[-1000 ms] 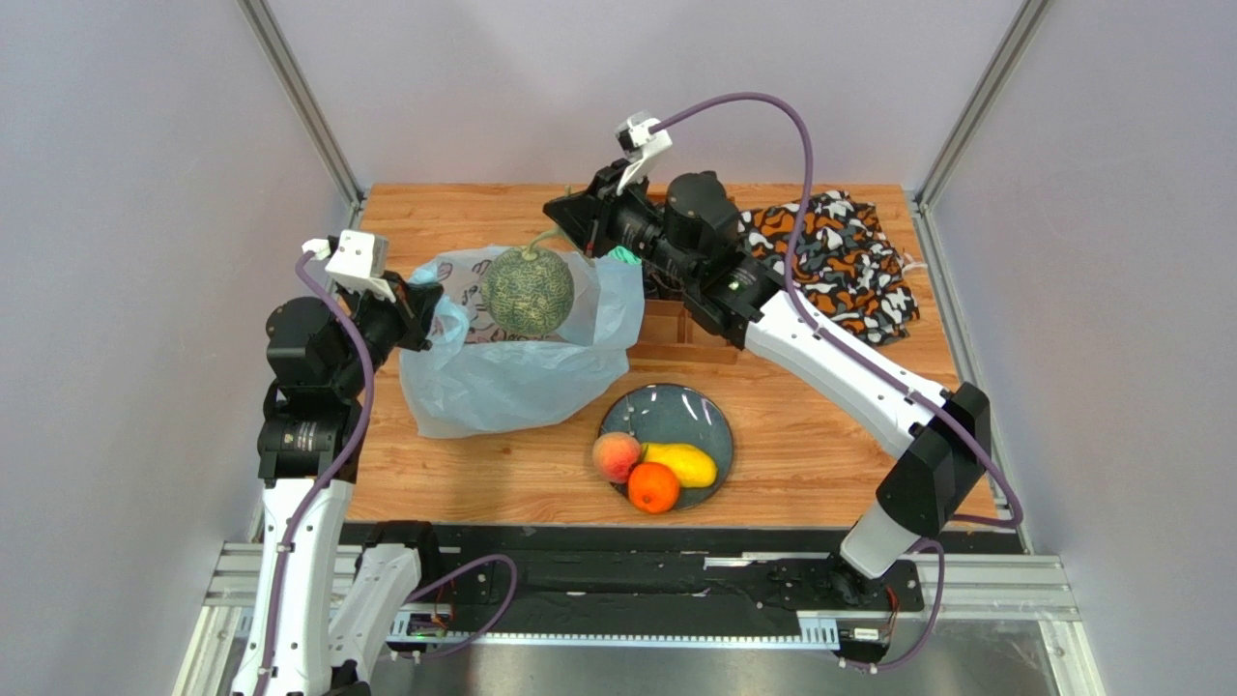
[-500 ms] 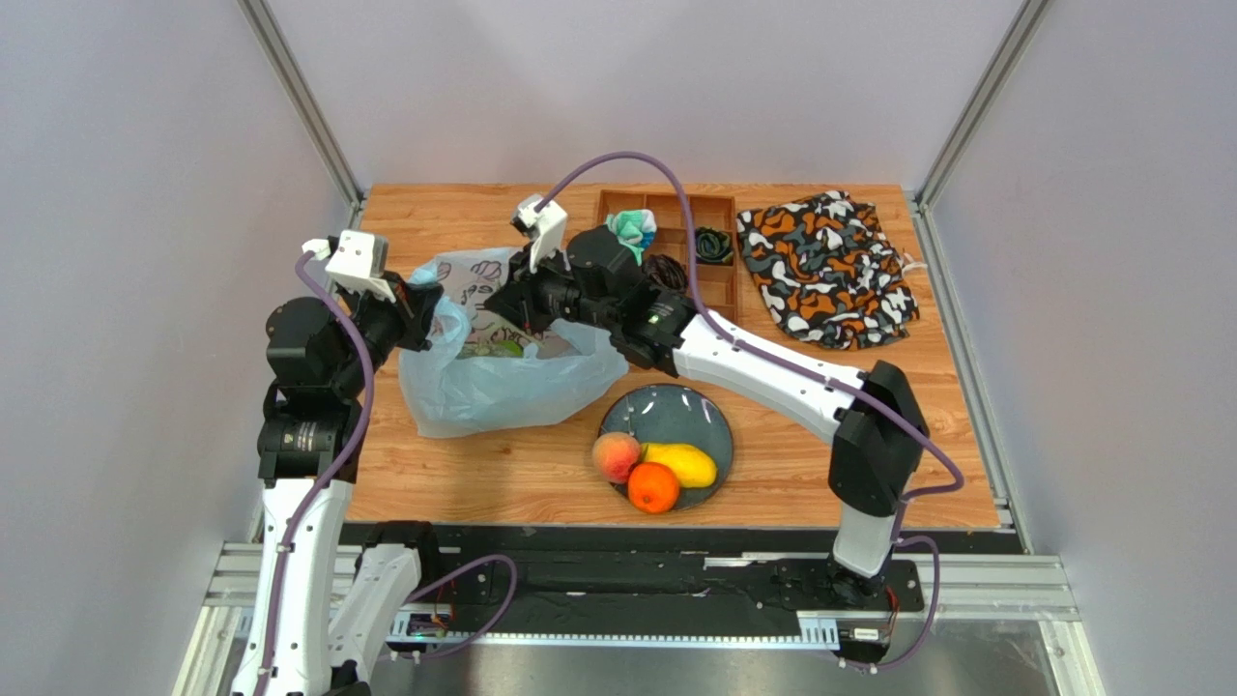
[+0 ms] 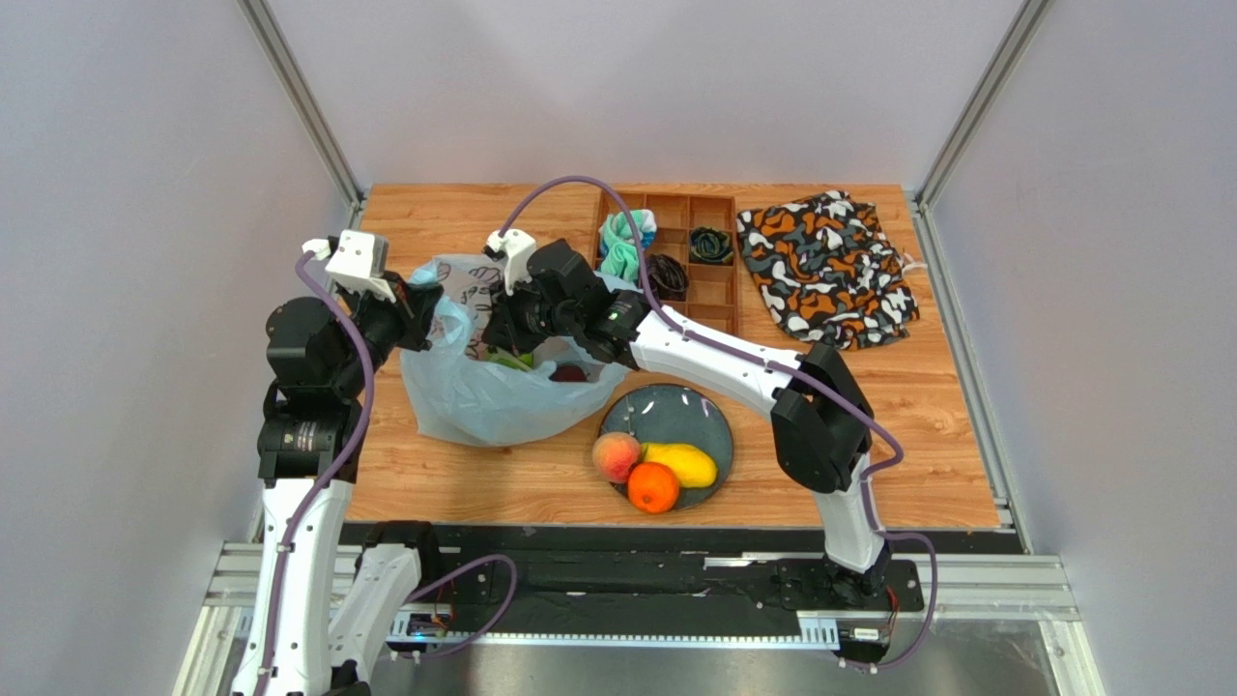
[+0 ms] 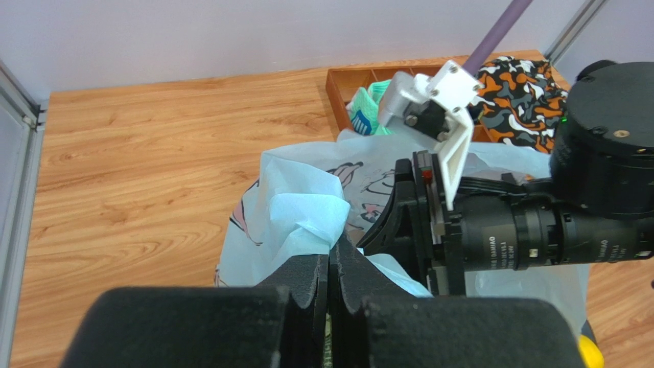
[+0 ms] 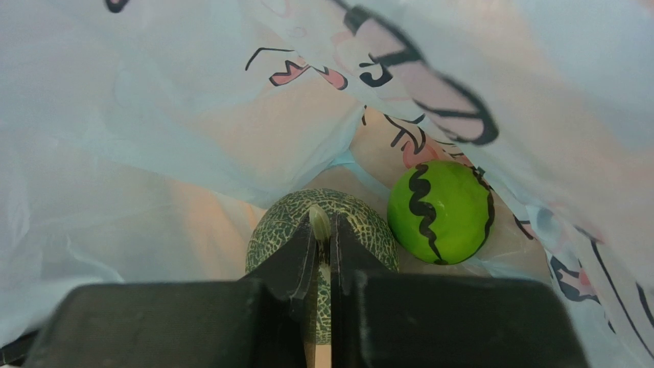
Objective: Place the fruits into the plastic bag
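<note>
The pale blue plastic bag [image 3: 472, 399] lies at the left of the table, mouth up. My left gripper [image 3: 436, 313] is shut on its rim and holds it up; the left wrist view shows the pinched film [image 4: 307, 218] between the jaws [image 4: 331, 257]. My right gripper [image 5: 324, 230] is down inside the bag, shut on the stem of the netted melon [image 5: 347, 204]. A bright green fruit [image 5: 439, 212] with black wavy lines lies beside the melon. A dark red fruit [image 3: 571, 373] shows through the bag. The peach [image 3: 616, 456], mango [image 3: 684, 464] and orange [image 3: 654, 489] sit on a grey plate [image 3: 683, 413].
A wooden compartment tray [image 3: 722, 297] with rolled cloth bundles [image 3: 630, 232] stands at the back. The orange, black and white cloth [image 3: 831, 268] lies at the back right. My right arm [image 3: 697, 355] stretches across the table over the plate's far edge.
My right arm has swung left and down, carrying the melon from above the bag's mouth into the bag. The left gripper has held the rim still.
</note>
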Controlling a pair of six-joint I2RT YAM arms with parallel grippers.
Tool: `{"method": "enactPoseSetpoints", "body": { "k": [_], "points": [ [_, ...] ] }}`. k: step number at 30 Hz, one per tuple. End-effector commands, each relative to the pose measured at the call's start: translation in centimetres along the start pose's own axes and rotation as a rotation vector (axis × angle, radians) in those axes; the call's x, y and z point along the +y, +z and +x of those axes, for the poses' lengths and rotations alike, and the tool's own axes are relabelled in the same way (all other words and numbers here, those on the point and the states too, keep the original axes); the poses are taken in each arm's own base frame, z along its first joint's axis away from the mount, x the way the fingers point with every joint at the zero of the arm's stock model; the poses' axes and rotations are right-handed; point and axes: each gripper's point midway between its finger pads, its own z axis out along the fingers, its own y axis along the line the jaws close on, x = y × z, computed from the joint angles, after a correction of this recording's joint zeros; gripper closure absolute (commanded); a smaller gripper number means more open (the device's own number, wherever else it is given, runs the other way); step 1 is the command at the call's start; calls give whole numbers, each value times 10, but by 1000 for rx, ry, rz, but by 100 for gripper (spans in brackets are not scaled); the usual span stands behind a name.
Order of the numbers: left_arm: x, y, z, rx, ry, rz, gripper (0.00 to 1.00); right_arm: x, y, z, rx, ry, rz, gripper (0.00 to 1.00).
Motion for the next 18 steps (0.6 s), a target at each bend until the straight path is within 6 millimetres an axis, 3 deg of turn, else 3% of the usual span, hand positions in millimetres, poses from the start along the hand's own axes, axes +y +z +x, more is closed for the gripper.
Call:
{"method": "enactPoseSetpoints", "body": {
  "k": [1,2,8,12,18],
  "points": [
    [-3,-2,-9,-26,10,8,100,10,3,-11,-1,24,-26,100],
    [-3,-2,-8,-24,8,9,100,9,3,-11,1,26,-23,100],
    [-4,-2,-9,-26,9,10,100,10,0,-13,-5,27,-22,77],
    [-3,-3,-9,-27,9,8,100,10,-3,-16,-13,24,-20,54],
    [-4,-3,-9,-28,10,10,100,11,-7,-21,-26,15,-17,34]
  ]
}}
